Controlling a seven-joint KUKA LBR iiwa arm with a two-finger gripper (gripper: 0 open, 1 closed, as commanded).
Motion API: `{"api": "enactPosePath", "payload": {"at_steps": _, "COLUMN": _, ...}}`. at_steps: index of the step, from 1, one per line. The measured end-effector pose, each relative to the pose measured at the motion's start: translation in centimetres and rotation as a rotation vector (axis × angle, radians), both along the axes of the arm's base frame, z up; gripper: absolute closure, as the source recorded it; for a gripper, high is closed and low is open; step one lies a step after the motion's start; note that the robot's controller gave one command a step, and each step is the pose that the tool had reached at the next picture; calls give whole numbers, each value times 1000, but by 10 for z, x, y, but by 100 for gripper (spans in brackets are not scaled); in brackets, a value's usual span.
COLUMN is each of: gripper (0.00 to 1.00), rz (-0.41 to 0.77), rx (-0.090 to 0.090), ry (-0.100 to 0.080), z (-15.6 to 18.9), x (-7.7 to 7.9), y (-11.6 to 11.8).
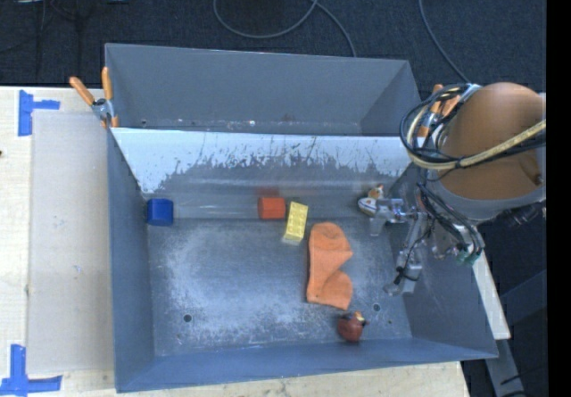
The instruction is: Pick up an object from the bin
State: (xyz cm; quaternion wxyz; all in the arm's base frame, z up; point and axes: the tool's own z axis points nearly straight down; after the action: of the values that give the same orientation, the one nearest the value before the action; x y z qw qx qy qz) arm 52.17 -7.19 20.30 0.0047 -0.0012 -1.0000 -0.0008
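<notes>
My gripper hangs over the right side of the bin, close to the right wall, with nothing seen in it. A crumpled orange cloth is lying just to its left on the bin floor. A small dark red-brown lump sits below and to the left of the gripper, near the front wall.
A yellow block and a red-orange block lie side by side near the back wall. A blue cube sits far off in the back left corner. The arm, with its orange cover and cables, overhangs the bin's right rim.
</notes>
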Motion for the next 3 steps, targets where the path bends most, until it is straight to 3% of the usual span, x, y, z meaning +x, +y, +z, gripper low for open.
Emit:
{"api": "enactPosePath", "payload": {"at_steps": 1, "gripper": 0, "rz": 2, "rx": -1, "ry": -8, "z": 4, "x": 1, "y": 0}}
{"api": "enactPosePath", "payload": {"at_steps": 2, "gripper": 0, "rz": -66, "rx": -1, "ry": -9, "z": -44, "x": 31, "y": 15}}
{"api": "enactPosePath", "payload": {"at_steps": 3, "gripper": 0, "rz": 50, "rx": 0, "ry": -2, "z": -78, "x": 5, "y": 57}}
